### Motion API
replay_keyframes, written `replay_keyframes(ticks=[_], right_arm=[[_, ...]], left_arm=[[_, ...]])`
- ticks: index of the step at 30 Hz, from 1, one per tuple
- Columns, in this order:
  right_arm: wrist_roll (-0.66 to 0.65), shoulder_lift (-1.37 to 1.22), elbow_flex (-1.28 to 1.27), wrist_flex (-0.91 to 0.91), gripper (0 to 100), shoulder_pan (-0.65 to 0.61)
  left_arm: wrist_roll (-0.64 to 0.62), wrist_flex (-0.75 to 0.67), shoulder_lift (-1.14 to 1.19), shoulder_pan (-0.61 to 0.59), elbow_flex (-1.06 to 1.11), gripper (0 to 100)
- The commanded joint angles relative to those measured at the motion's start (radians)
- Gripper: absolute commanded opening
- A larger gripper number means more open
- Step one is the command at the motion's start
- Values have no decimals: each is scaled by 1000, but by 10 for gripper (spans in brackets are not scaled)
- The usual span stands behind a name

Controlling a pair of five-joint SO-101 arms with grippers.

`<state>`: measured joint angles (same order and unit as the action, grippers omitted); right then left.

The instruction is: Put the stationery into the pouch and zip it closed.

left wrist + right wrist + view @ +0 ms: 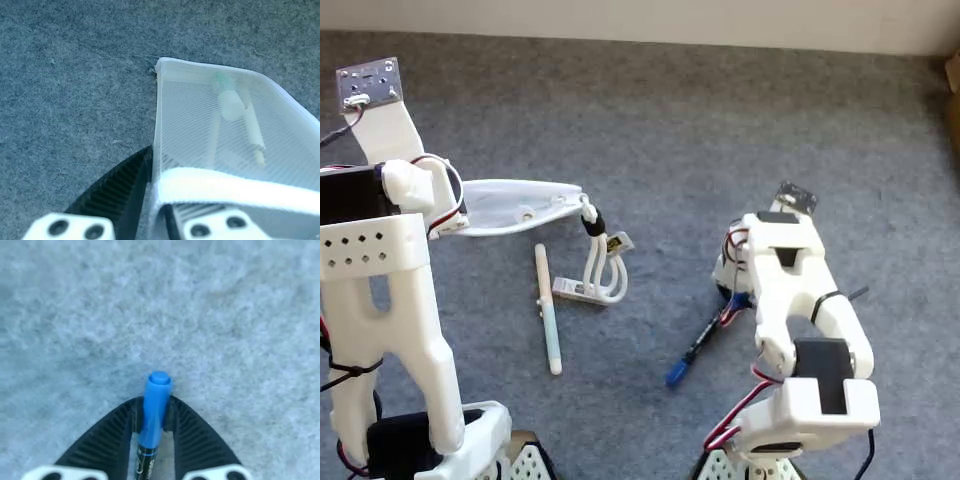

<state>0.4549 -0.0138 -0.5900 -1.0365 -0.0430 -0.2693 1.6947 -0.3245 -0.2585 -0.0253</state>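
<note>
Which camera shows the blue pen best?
The right wrist view: the blue pen sits close up inside the right gripper. The high view shows it small, partly under that arm. The left wrist view faces the pouch.

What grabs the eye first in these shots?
The right claw pinches a blue pen just above the grey carpet, on the right side of the high view. On the left side, the left claw clamps one edge of the mesh pouch, with a couple of pale items visible inside. A white pen lies loose on the carpet between the arms.
</note>
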Motion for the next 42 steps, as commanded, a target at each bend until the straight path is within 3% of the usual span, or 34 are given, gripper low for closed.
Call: replay_keyframes(ticks=[1,42], right_arm=[[3,154,25,-7,8,-1],[3,881,-255,-1,8,-99]], left_arm=[[-8,-21,10,13,12,7],[-8,-26,10,15,28,7]])
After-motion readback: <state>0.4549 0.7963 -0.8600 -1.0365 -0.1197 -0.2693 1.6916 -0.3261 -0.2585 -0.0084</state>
